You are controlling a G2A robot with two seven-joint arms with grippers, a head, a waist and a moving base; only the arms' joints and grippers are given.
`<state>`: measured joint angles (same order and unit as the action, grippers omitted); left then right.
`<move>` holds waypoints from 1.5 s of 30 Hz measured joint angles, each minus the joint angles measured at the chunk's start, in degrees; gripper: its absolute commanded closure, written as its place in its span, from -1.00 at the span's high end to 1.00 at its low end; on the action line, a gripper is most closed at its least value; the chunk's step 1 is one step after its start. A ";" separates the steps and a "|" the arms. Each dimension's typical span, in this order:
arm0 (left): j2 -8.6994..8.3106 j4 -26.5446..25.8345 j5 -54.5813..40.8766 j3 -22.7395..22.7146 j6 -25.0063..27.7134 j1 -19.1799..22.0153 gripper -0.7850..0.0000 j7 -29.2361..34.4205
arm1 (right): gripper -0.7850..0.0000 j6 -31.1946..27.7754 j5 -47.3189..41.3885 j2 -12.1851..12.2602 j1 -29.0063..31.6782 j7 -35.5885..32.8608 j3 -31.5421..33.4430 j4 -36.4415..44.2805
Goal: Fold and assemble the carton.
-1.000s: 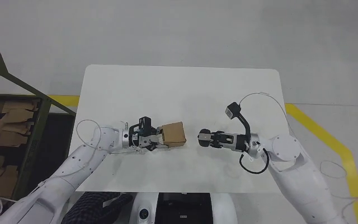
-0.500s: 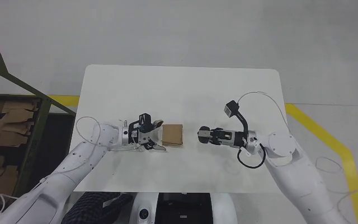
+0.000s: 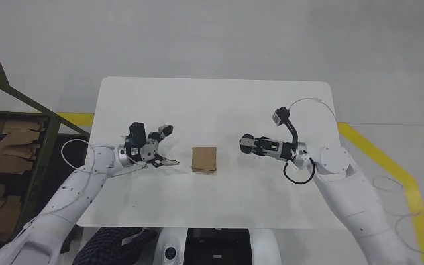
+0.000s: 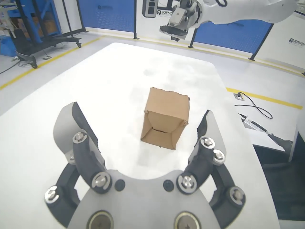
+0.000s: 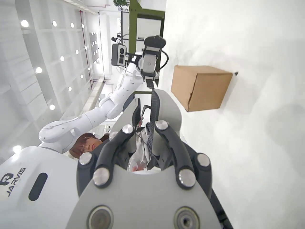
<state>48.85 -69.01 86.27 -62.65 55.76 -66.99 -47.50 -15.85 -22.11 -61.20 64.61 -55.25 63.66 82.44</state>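
The brown carton (image 3: 204,159) stands folded into a box near the middle of the white table (image 3: 265,106), with nothing touching it. Its tucked end flaps face my left gripper (image 4: 141,111), as the carton (image 4: 165,117) shows in the left wrist view. My left gripper (image 3: 165,144) is open and empty, a short way to the carton's left. My right gripper (image 3: 244,144) hovers to the carton's right, slightly open with nothing in it. In the right wrist view the carton (image 5: 202,88) sits to the right of the slightly parted fingertips (image 5: 155,96).
A rack holding flat cardboard (image 3: 23,142) stands off the table's left side. Yellow floor tape (image 3: 361,142) runs past the table's right edge. Bare table surface lies all around the carton.
My left gripper has let go of the carton, opened and drawn back to the left. The carton now rests flat on the table. The right gripper has shifted slightly right and away.
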 measured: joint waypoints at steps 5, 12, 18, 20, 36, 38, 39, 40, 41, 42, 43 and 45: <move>-0.86 0.47 -6.12 -5.42 -0.37 -0.43 1.00 3.93 | -0.62 -5.38 2.76 0.23 -1.11 5.38 3.25 -4.51; -1.11 2.19 -18.31 -10.37 -1.21 -0.12 1.00 13.69 | -0.11 -6.91 16.05 1.56 0.35 17.16 10.01 -4.97; -1.23 2.33 -26.75 -13.12 -2.16 -0.67 1.00 21.35 | 1.00 -4.76 28.79 2.15 4.03 29.63 13.73 -1.42; -1.26 2.22 -29.25 -13.81 -2.23 -0.94 1.00 23.82 | 1.00 -4.30 32.18 2.13 4.96 33.11 13.93 -0.26; -1.48 0.24 -39.04 -17.78 -3.20 -3.20 1.00 36.07 | 1.00 6.92 54.24 1.68 11.77 53.18 15.96 9.55; -1.44 -0.12 -39.46 -18.06 -3.10 -3.50 1.00 36.32 | 1.00 6.87 54.20 1.68 11.75 53.17 15.95 9.52; -1.43 -0.18 -39.55 -18.09 -3.04 -3.57 1.00 36.35 | 1.00 6.86 54.20 1.68 11.75 53.17 15.95 9.52; -1.43 -0.20 -39.57 -18.10 -3.01 -3.58 1.00 36.35 | 1.00 6.86 54.19 1.68 11.75 53.17 15.95 9.51; -1.43 -0.19 -39.58 -18.10 -3.01 -3.58 1.00 36.35 | 1.00 6.86 54.19 1.68 11.75 53.17 15.95 9.51; -1.43 -0.19 -39.57 -18.10 -3.01 -3.57 1.00 36.35 | 1.00 6.86 54.19 1.68 11.75 53.17 15.95 9.51; -1.43 -0.18 -39.57 -18.09 -3.01 -3.57 1.00 36.35 | 1.00 6.86 54.19 1.68 11.75 53.17 15.95 9.51; -1.43 -0.18 -39.56 -18.09 -3.01 -3.57 1.00 36.34 | 1.00 6.86 54.19 1.68 11.75 53.17 15.95 9.51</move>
<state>47.42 -69.19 46.71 -80.74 52.76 -70.56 -11.15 -8.99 32.09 -59.51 76.36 -2.09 79.61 91.95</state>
